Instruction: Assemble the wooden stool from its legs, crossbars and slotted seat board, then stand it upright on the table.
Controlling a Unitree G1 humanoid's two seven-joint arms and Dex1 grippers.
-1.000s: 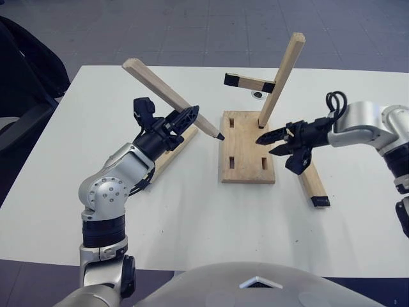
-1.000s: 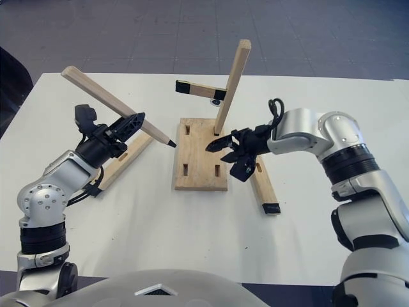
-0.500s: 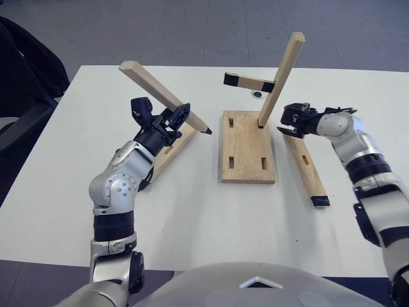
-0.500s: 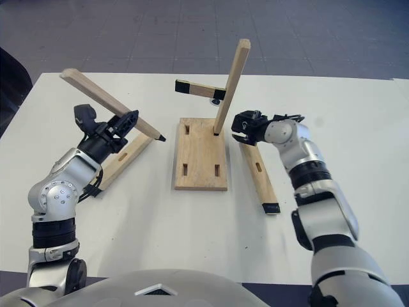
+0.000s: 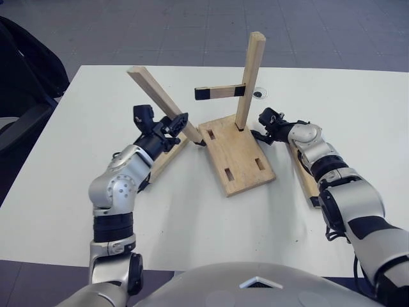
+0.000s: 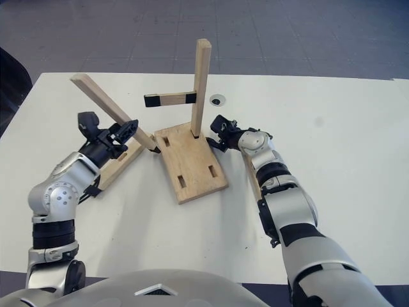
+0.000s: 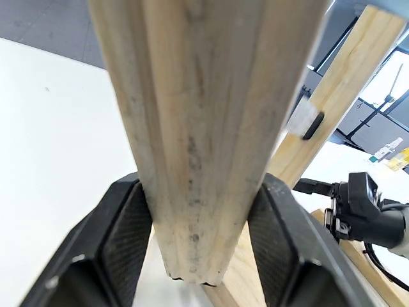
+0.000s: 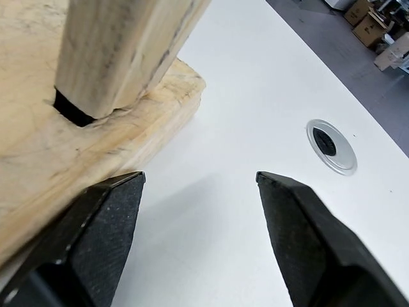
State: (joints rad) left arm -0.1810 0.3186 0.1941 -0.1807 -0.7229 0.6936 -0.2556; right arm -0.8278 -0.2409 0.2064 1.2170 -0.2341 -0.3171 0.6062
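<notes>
Head view: seat board lies flat mid-table, skewed. One upright leg is seated in its far right slot, with a crossbar sticking out of it toward the robot's left.
Left gripper is clamped on a slanted leg; the leg's dark lower tip sits just beside the board's left edge, near the far corner.
Right gripper is at the board's far right corner, by the upright leg's foot.
Two more loose legs lie flat: one under the left arm, one under the right forearm.
White table, cable grommet behind the upright leg, grey tiled floor beyond.

Left wrist: both pads press the slanted leg's sides. The upright leg and the right gripper are in the background.

Right wrist: fingers spread apart, gripping nothing. One is close beside the board's corner, next to the slot holding the upright leg; bare table lies between them, the grommet beyond.
</notes>
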